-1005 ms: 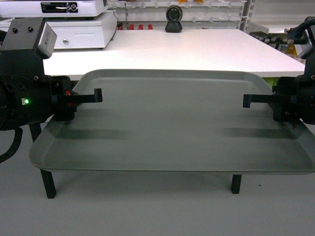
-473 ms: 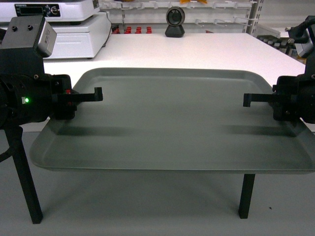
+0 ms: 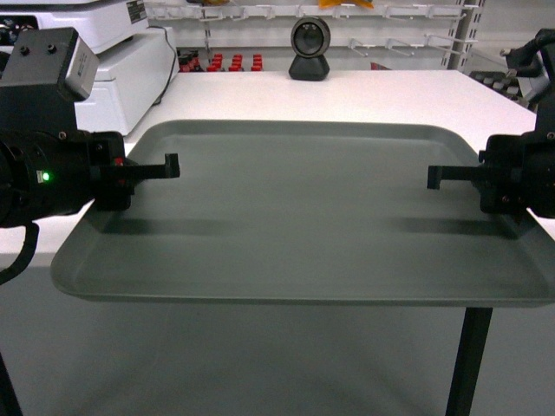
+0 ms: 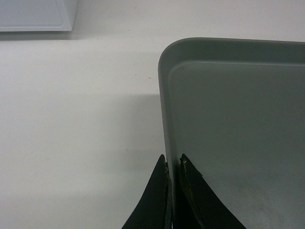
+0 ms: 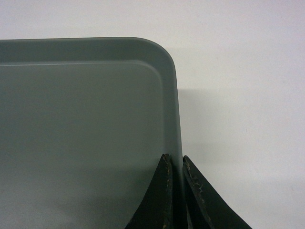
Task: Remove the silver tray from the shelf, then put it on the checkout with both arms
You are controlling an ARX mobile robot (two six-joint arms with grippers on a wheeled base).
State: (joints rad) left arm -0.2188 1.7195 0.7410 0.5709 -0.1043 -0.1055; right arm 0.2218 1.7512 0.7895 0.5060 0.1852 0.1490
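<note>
The silver tray (image 3: 295,217) hangs level between both arms, its far half over the front of the white checkout (image 3: 381,95). My left gripper (image 3: 172,169) is shut on the tray's left rim, one finger outside and one inside. My right gripper (image 3: 434,179) is shut on the right rim in the same way. In the left wrist view the left gripper (image 4: 172,162) pinches the rim of the tray (image 4: 238,133) below its rounded corner, white counter beneath. The right wrist view mirrors this, with the right gripper (image 5: 175,160) on the tray (image 5: 86,133). The shelf is in view at the back.
A round black scanner (image 3: 309,43) stands at the counter's far edge. A white scale or register (image 3: 121,69) sits at the back left, and its corner (image 4: 35,14) shows in the left wrist view. A black table leg (image 3: 464,364) is below the tray at the right.
The counter has come nearer and now reaches under the tray's far half. The scanner and register look larger. Both grippers hold the tray as before.
</note>
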